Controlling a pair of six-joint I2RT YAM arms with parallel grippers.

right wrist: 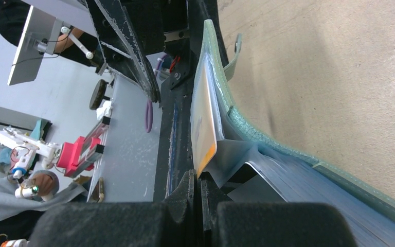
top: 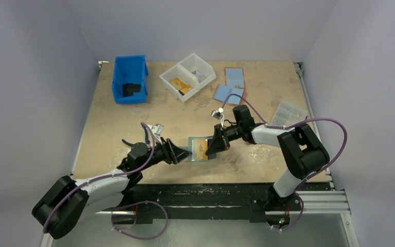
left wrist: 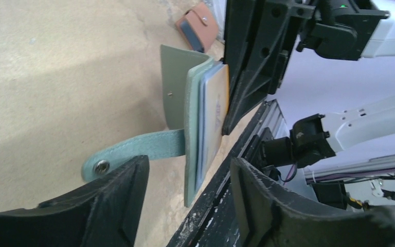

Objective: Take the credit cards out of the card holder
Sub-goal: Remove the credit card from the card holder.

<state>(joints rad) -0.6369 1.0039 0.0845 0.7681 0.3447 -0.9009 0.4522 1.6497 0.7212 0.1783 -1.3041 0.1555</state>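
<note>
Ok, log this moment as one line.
right fingers: shut on teal card holder, at its sleeves | left fingers: open around its edge | tan-orange card: in sleeve, not out

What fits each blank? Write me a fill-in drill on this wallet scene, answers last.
The right gripper is ____ on the card holder.
The left gripper stands ____, jaws either side of the card holder.
The credit card facing out is ____.
The bin at far left is ____.
Answers: shut, open, orange, blue.
</note>
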